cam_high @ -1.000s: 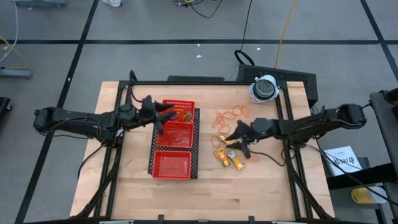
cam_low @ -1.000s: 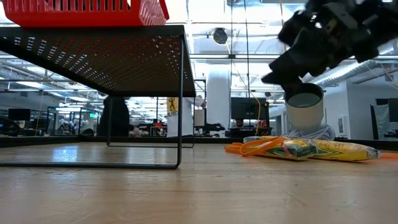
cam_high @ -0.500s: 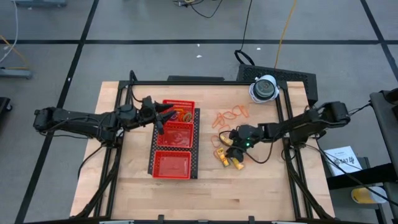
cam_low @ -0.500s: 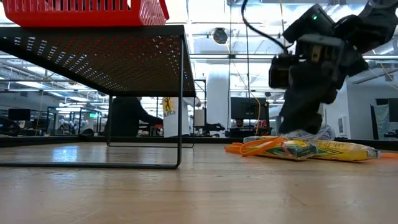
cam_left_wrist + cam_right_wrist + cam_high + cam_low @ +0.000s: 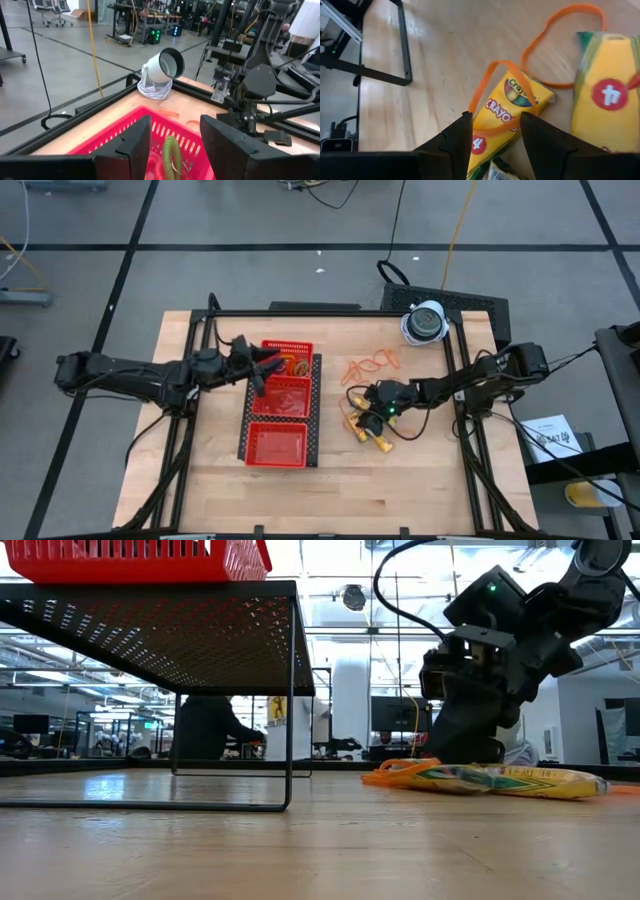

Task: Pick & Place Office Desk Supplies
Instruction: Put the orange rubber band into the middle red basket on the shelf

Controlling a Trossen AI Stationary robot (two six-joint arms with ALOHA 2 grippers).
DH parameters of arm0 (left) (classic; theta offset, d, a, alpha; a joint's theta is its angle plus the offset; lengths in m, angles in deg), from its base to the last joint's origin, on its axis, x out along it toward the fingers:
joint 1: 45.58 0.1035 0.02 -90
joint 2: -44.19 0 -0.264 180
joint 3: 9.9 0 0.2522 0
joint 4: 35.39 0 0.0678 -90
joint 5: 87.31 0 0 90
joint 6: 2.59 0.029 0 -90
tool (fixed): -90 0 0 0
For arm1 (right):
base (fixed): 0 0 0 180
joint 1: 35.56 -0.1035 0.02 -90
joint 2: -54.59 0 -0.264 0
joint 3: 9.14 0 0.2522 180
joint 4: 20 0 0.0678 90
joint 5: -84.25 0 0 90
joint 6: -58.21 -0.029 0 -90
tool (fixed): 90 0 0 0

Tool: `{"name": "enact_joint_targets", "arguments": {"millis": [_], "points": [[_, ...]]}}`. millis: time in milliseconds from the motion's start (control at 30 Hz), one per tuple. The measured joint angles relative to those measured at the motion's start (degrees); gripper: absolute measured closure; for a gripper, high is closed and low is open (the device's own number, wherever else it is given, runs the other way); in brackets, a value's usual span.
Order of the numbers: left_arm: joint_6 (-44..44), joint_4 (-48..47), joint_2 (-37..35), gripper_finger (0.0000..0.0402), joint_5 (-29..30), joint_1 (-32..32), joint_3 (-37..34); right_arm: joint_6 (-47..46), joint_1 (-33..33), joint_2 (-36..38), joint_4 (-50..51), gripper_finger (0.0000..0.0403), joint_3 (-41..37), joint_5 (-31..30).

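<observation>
Small yellow Crayola crayon boxes (image 5: 368,434) lie flat on the table right of the red tray (image 5: 250,442), tangled with orange rubber-band loops (image 5: 565,30). More orange loops (image 5: 372,365) lie farther back. My right gripper (image 5: 362,416) is low over the boxes and open. In its wrist view (image 5: 492,125) its fingers stand on either side of one crayon box (image 5: 512,107) that has an orange band across it. My left gripper (image 5: 265,370) hangs open and empty over the tray's far compartment, which holds a green ring (image 5: 170,155) and orange bands.
The red tray sits on a black mesh stand (image 5: 200,630) raised on thin legs. A white-grey dome-like object (image 5: 425,322) stands at the far right corner. Black frame rails (image 5: 462,370) run along the table's sides. Bare wood lies near the front edge.
My right gripper has moved almost straight down and has tipped its fingers down onto the crayon boxes. In the low view it has dropped from well above the table to just above the boxes.
</observation>
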Motion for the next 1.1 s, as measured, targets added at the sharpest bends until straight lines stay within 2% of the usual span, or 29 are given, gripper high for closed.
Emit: {"name": "enact_joint_targets", "arguments": {"millis": [467, 833, 1100], "points": [[0.25, 3.37, 4.97, 0.0224, 0.03, 0.17, 0.0, -0.25, 1.31, 0.75, 2.01, 0.0248, -0.11, 1.66], [1.08, 3.57, 4.96, 0.0224, 0.04, 0.22, 0.0, -0.36, 1.9, 0.74, 2.1, 0.0248, -0.11, -1.44], [1.08, 3.57, 4.96, 0.0224, 0.07, 0.22, 0.0, 3.61, 1.4, 0.74, -2.87, 0.0248, -0.11, -2.7]]}}
